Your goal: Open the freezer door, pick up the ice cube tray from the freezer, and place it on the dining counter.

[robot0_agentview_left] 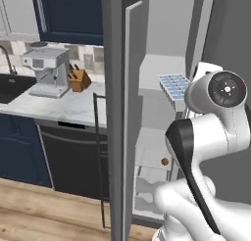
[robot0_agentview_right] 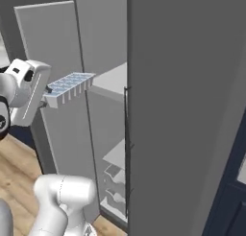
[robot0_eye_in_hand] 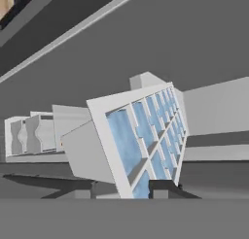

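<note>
Your gripper [robot0_agentview_right: 48, 97] clamped one end of the ice cube tray [robot0_agentview_right: 69, 88], held level outside the freezer [robot0_agentview_left: 164, 112]; cantilevered so, it could have tilted or clipped the open freezer door [robot0_agentview_left: 128, 112].

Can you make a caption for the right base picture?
Claw lifts ice tray out of the open freezer.

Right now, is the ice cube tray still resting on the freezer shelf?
No. In the right base view the ice cube tray hangs clear of the shelf, out in front of the freezer, clamped at one end by the gripper.
</note>
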Motion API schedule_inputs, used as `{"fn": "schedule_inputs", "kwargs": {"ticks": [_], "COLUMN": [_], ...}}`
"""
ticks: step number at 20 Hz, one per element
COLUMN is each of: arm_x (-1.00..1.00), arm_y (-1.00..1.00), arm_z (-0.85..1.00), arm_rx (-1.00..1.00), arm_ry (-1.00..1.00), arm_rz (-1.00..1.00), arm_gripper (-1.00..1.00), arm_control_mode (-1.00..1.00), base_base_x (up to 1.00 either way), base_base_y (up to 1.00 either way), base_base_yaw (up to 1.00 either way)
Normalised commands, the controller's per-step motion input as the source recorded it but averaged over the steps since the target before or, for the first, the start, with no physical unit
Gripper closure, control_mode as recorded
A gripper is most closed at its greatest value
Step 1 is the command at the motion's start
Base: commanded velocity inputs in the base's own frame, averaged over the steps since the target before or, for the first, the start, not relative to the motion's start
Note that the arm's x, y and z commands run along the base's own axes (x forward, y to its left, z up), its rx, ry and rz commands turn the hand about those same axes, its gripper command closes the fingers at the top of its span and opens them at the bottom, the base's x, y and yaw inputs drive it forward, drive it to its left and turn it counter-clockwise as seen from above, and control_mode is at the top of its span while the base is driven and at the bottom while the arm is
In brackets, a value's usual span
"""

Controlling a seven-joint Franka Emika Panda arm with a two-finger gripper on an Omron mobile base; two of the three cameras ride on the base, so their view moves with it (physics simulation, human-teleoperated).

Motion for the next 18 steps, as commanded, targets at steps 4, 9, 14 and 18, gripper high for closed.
{"fn": "schedule_inputs", "kwargs": {"ticks": [4,9,14,18], "arm_x": [0.0,0.0,0.0,0.0], "arm_y": [0.0,0.0,0.0,0.0], "arm_z": [0.0,0.0,0.0,0.0], "arm_rx": [0.0,0.0,0.0,0.0], "arm_ry": [0.0,0.0,0.0,0.0], "arm_rz": [0.0,0.0,0.0,0.0], "arm_gripper": [1.0,1.0,1.0,1.0], "arm_control_mode": [1.0,1.0,1.0,1.0], "base_base_x": [-0.54,-0.56,-0.61,-0.68], "base_base_y": [-0.42,-0.55,-0.44,-0.04], "base_base_yaw": [0.37,0.37,0.36,0.41]}}
